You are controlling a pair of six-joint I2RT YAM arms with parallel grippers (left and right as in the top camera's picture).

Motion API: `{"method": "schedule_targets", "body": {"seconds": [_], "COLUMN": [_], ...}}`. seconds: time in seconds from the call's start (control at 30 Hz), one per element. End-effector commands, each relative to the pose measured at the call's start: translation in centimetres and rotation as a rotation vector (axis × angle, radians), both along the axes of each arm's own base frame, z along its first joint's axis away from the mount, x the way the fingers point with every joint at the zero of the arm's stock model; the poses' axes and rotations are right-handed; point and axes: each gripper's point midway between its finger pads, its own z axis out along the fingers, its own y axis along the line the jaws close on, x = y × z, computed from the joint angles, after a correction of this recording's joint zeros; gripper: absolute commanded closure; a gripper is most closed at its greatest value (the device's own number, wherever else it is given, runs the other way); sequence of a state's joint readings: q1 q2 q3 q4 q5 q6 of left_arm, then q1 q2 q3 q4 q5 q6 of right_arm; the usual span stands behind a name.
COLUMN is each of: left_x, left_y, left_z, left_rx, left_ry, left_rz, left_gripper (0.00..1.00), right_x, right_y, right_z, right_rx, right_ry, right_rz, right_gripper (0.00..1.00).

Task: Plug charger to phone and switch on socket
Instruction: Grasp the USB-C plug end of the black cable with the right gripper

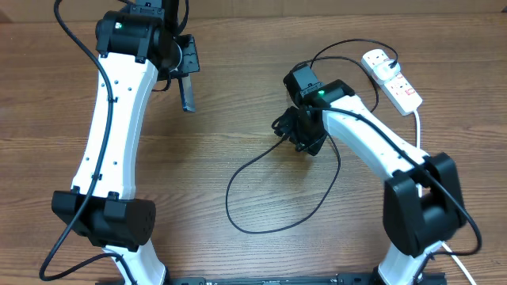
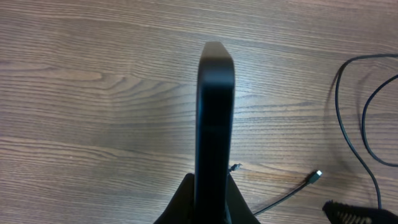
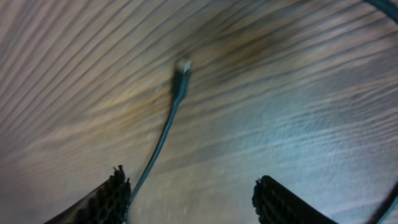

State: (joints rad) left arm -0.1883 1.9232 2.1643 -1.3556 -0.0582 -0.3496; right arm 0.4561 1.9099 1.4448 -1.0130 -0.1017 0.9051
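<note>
My left gripper (image 1: pixel 184 73) is shut on the phone (image 1: pixel 188 96) and holds it edge-on above the table at the back left. In the left wrist view the phone (image 2: pixel 215 112) is a dark slim slab rising from the jaws (image 2: pixel 211 202), and its screen is hidden. The charger cable (image 1: pixel 238 214) loops across the table's middle. Its small connector (image 3: pixel 182 67) lies on the wood ahead of my open right gripper (image 3: pixel 193 190), with the cable running beside the left finger. The connector also shows in the left wrist view (image 2: pixel 317 175). The white socket (image 1: pixel 394 81) lies at the back right.
The black plug (image 1: pixel 379 60) sits in the socket's far end. The thick white cord (image 1: pixel 417 127) runs from the socket toward the right arm's base. Cable loops lie under and around the right arm (image 1: pixel 364 131).
</note>
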Motion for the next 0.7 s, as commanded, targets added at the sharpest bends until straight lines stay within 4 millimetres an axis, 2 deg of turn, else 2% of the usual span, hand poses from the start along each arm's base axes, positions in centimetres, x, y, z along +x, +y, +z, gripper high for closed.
{"method": "schedule_targets", "body": {"seconds": [0.0, 0.1, 0.23, 0.33, 0.43, 0.57, 0.67], "left_x": [0.0, 0.0, -0.1, -0.1, -0.1, -0.1, -0.1], "left_y": [0.3, 0.3, -0.1, -0.2, -0.2, -0.2, -0.2], "left_z": [1.0, 1.0, 0.9, 0.9, 0.9, 0.9, 0.9], "left_rx": [0.006, 0.005, -0.015, -0.022, -0.021, -0.022, -0.021], "left_ry": [-0.031, -0.030, -0.025, -0.022, -0.023, -0.022, -0.022], "left_rz": [0.032, 0.031, 0.021, 0.017, 0.018, 0.017, 0.017], "left_gripper": [0.96, 0.96, 0.96, 0.96, 0.96, 0.96, 0.96], "right_x": [0.9, 0.9, 1.0, 1.3, 1.8, 2.0, 2.1], "right_y": [-0.4, 0.0, 0.0, 0.0, 0.9, 1.9, 1.7], "right_z": [-1.2, -2.0, -3.1, -3.9, -4.6, -5.0, -5.1], "right_rx": [-0.071, -0.090, -0.134, -0.146, -0.133, -0.124, -0.145], "right_ry": [-0.017, -0.019, -0.025, -0.024, -0.044, -0.062, -0.072], "right_rz": [-0.063, -0.073, -0.088, -0.110, -0.099, -0.113, -0.138], "right_gripper": [0.40, 0.41, 0.48, 0.49, 0.49, 0.49, 0.49]}}
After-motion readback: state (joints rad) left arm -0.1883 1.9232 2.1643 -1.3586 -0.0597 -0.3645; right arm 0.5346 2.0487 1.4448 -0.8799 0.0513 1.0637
